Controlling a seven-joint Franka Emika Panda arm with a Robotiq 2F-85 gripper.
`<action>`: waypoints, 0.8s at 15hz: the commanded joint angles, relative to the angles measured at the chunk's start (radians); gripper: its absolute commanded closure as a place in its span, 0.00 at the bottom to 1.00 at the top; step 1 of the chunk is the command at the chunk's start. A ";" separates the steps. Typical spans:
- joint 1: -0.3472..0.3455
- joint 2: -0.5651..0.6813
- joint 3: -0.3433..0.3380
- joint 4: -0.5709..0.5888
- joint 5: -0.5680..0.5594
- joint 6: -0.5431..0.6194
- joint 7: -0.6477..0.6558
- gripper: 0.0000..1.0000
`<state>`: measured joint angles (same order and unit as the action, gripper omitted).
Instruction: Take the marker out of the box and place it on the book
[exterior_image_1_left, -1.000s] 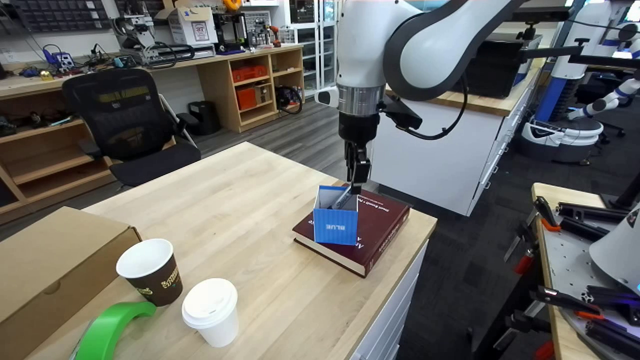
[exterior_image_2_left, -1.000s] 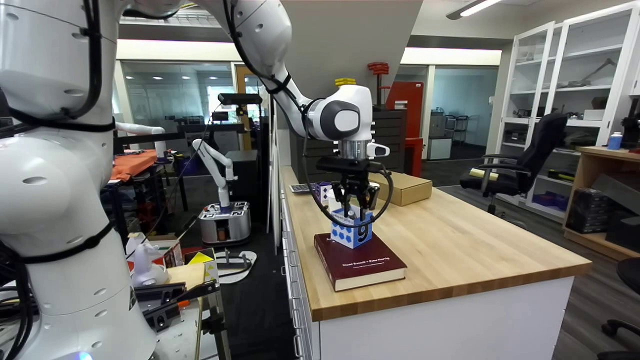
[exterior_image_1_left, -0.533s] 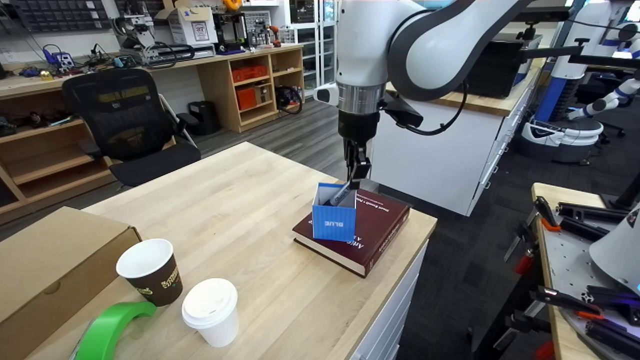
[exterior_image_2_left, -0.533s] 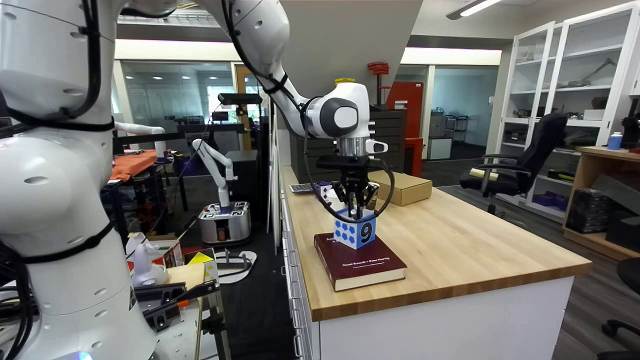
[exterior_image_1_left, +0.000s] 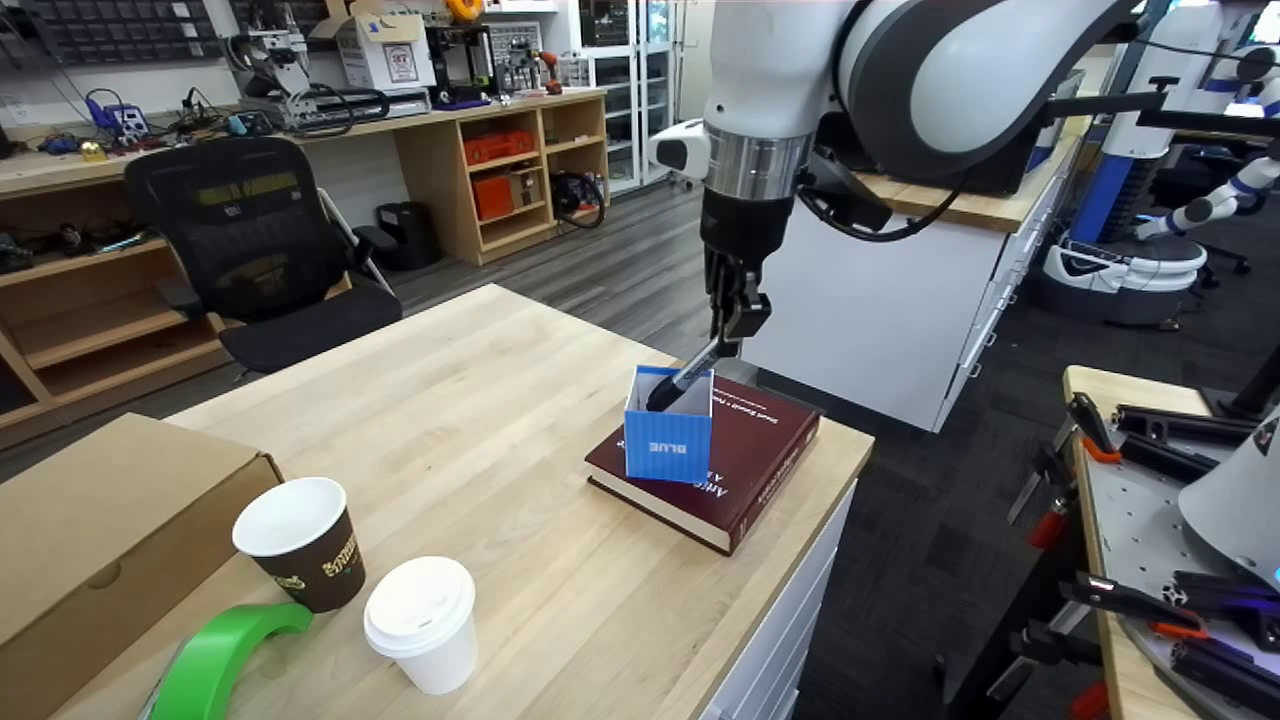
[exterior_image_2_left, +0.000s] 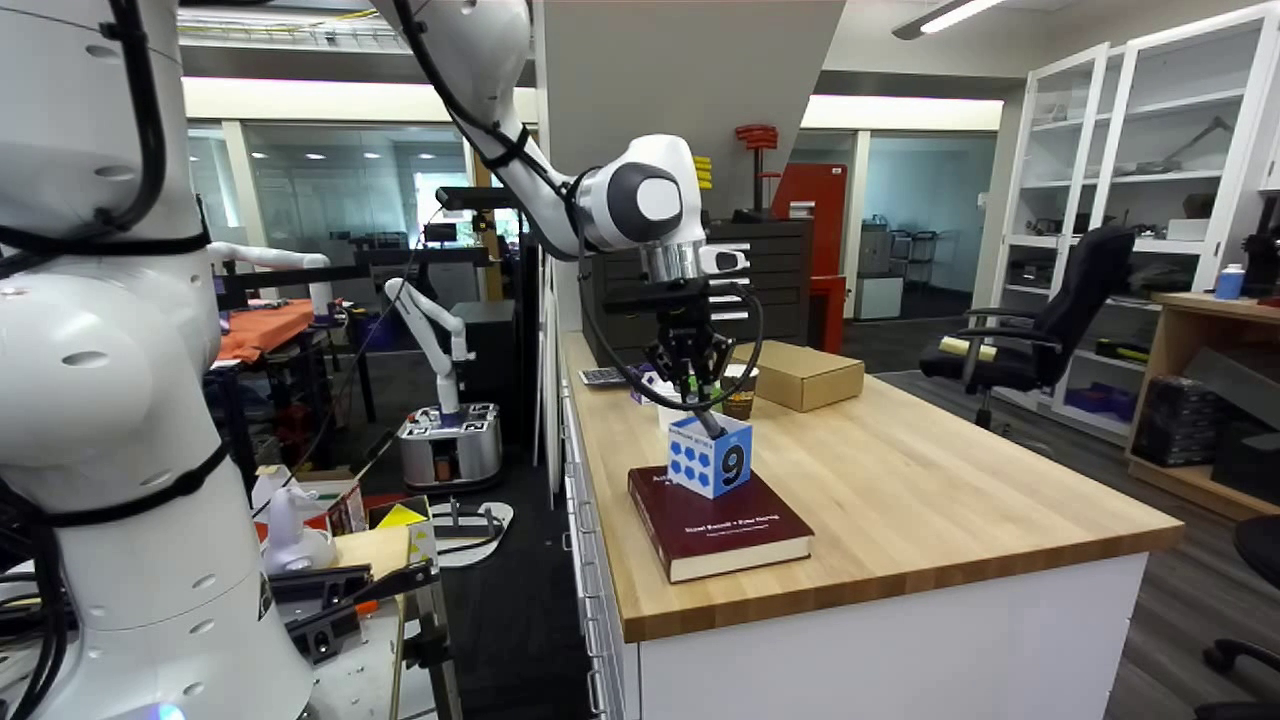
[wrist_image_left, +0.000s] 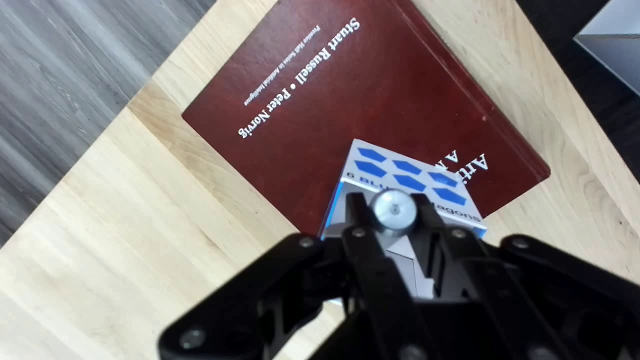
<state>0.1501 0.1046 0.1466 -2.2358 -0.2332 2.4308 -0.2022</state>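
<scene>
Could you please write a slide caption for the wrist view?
Gripper clasping the marker; below, the pentagon-printed box and dark red book.

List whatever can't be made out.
Wrist view: lettering on the book, partly covered by the box.
Wrist view: box's inside, partly behind the claw.
In an exterior view: lower end of the marker, hidden by the box.
In an exterior view: a green object, cut by the bottom edge.

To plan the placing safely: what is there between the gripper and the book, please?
The marker, slanting from the gripper into the blue box, and that box, standing on the book. Both exterior views show this.
</scene>
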 joint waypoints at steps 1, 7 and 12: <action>-0.003 -0.126 -0.006 -0.112 -0.014 0.052 0.062 0.94; -0.028 -0.258 -0.023 -0.237 0.000 0.188 0.185 0.94; -0.080 -0.286 -0.037 -0.278 -0.029 0.234 0.279 0.94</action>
<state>0.1037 -0.1377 0.1162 -2.4604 -0.2319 2.6236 0.0108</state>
